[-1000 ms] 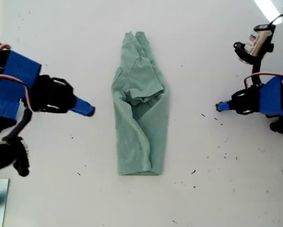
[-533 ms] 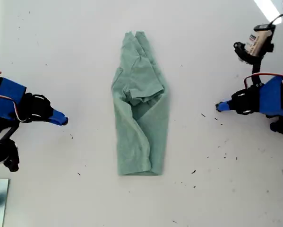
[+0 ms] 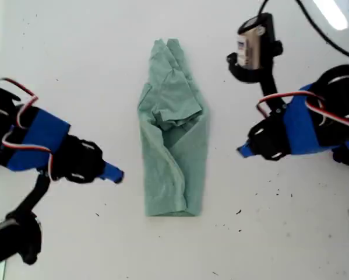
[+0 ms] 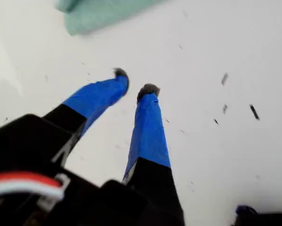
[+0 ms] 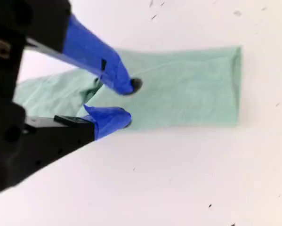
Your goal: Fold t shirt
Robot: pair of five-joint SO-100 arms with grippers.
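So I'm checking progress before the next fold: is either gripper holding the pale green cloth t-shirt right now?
No: in the exterior view both grippers hover above bare white table, clear of the pale green cloth t-shirt.

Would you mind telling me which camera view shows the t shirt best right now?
The exterior view: the whole t shirt lies there as a long narrow bundle on the white table, nothing covering it. The second wrist view shows much of it, partly behind my second gripper. The first wrist view catches only a blurred corner.

Sage-green t shirt (image 3: 173,134), folded lengthwise, flat on table centre
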